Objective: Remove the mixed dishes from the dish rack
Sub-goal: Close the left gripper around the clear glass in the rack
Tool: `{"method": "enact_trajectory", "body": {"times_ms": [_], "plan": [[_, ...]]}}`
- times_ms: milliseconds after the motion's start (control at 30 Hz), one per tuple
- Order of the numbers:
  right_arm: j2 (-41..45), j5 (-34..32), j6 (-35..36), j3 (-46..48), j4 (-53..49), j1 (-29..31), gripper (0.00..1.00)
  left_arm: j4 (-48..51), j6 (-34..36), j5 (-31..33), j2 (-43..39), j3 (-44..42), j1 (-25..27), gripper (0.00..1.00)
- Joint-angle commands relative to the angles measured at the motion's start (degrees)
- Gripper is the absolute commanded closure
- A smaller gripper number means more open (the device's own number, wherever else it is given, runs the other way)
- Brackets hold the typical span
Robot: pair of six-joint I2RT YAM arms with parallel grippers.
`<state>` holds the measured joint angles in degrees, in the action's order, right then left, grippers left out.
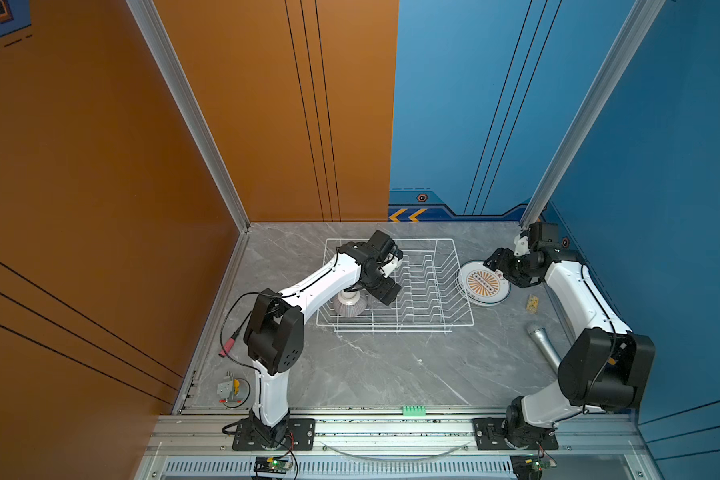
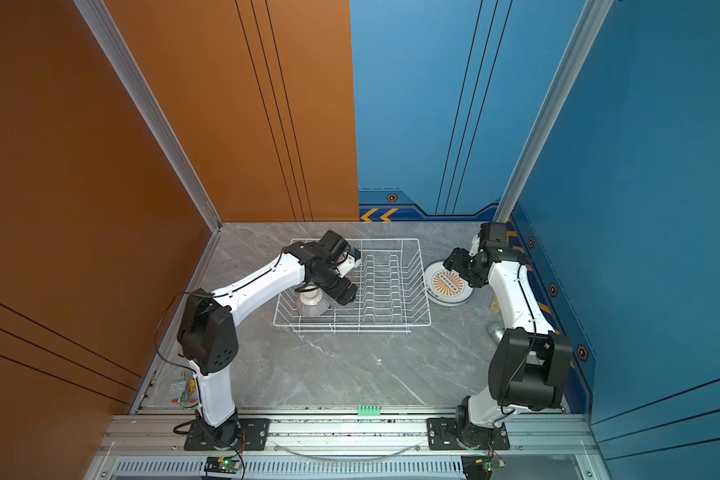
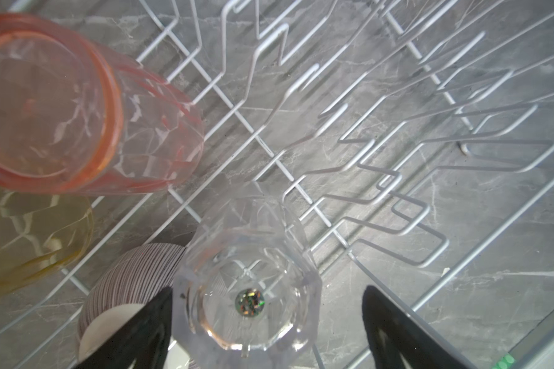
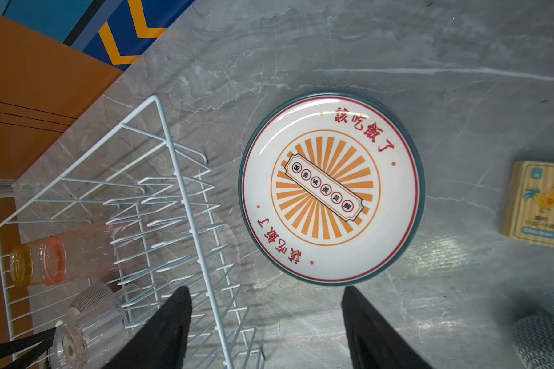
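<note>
Clear glass, a faceted tumbler (image 3: 248, 287), stands in the dish rack (image 1: 429, 286) between the wide-spread jaws of the left end effector (image 3: 267, 290), which grips nothing; it looks lined up to take the glass by its sides. Close by sit an upturned striped bowl (image 3: 131, 278) and pink (image 3: 61, 105) and yellow (image 3: 29, 236) tumblers standing up. A printed plate (image 4: 331, 187) lies flat on the counter (image 1: 371, 365) beside the rack, under the released, empty right end effector (image 4: 266, 290).
</note>
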<state>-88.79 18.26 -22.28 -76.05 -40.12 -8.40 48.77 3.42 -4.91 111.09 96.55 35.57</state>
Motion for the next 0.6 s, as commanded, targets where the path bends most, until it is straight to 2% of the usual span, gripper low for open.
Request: {"method": "enact_trajectory", "body": {"times_ms": [0, 333, 567], "plan": [[1.4, 0.9, 0.1, -0.1, -1.5, -0.2, 0.27, 2.4, -0.6, 0.2, 1.2, 2.4, -0.5, 0.06], [0.6, 1.9, 0.2, 0.1, -1.2, -1.2, 0.27, 4.8, -0.1, 1.9, 5.3, 5.7, -0.5, 0.05], [0.1, 2.5, 0.1, 0.0, -0.8, -1.8, 0.27, 7.0, -0.1, 3.6, 7.0, 7.2, -0.5, 0.10]]}}
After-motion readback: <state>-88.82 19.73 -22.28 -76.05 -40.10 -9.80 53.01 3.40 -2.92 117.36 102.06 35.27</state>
